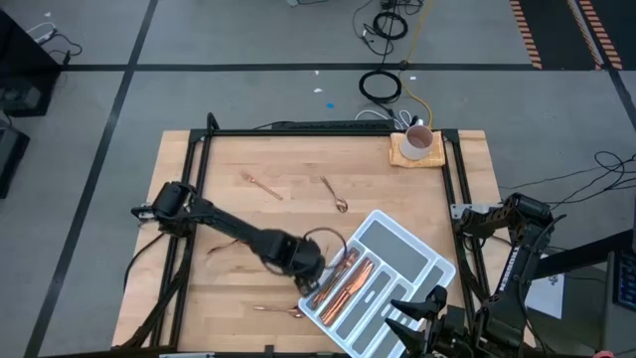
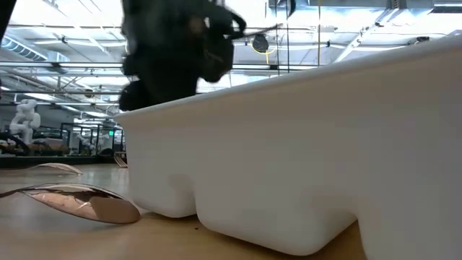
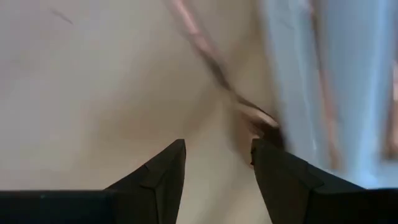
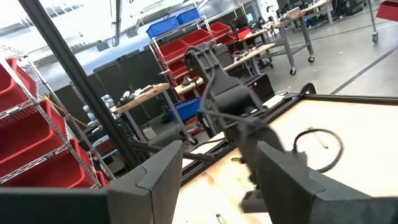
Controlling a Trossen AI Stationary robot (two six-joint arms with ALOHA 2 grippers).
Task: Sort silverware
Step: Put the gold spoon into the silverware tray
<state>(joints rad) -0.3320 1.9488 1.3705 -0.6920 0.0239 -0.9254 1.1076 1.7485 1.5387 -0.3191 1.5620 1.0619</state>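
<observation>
Left hand [image 1: 316,270] low at frame centre, fingers parted, empty, beside glossy white moulded tray [image 1: 417,261] holding slim copper silverware [image 1: 348,283]. Right hand [image 1: 429,310] bottom right, fingers apart, over pale wooden desk [image 1: 288,159].

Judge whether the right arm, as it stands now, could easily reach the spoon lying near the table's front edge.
Probably not: the right gripper, open, waits beyond the white tray, which lies between it and the spoon. The left gripper is nearer.
</observation>
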